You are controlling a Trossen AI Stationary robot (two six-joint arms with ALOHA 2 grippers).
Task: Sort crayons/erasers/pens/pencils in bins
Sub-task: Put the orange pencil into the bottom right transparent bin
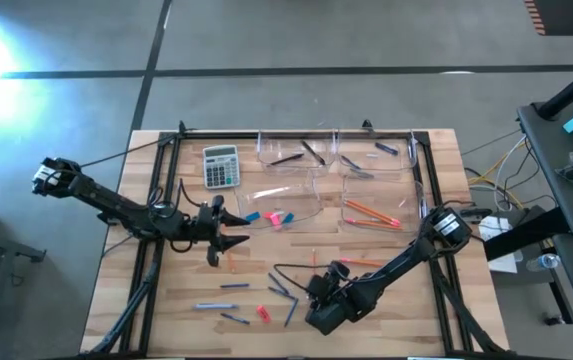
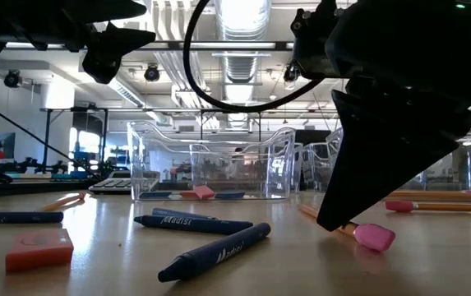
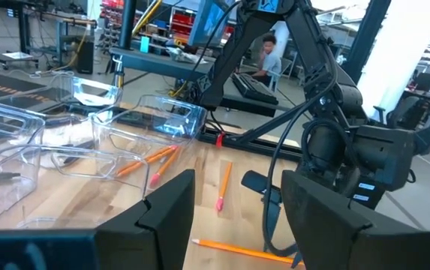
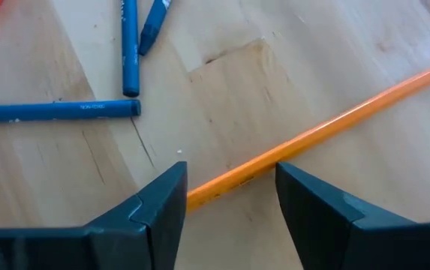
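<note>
An orange pencil (image 4: 327, 127) lies flat on the wooden table, its pink end (image 2: 374, 237) toward the near edge. My right gripper (image 4: 230, 195) slants down over it, open, one finger on each side of the shaft; I cannot tell whether it touches. Several blue crayons (image 4: 57, 111) lie just left of it. My left gripper (image 1: 228, 238) hovers open and level at the table's left middle, touching nothing. Four clear bins (image 1: 288, 192) stand at the far side; one holds orange pencils (image 1: 371, 213), another dark pens (image 1: 288, 157). Pink and blue erasers (image 1: 271, 216) lie in the near left bin.
A grey calculator (image 1: 221, 165) sits far left beside the bins. Loose blue crayons (image 1: 221, 287), a red-pink eraser (image 2: 39, 249) and more pencils (image 3: 221, 184) are scattered over the near half. A black cable (image 1: 286, 268) loops over the table by my right arm. A person sits beyond the table (image 3: 267, 52).
</note>
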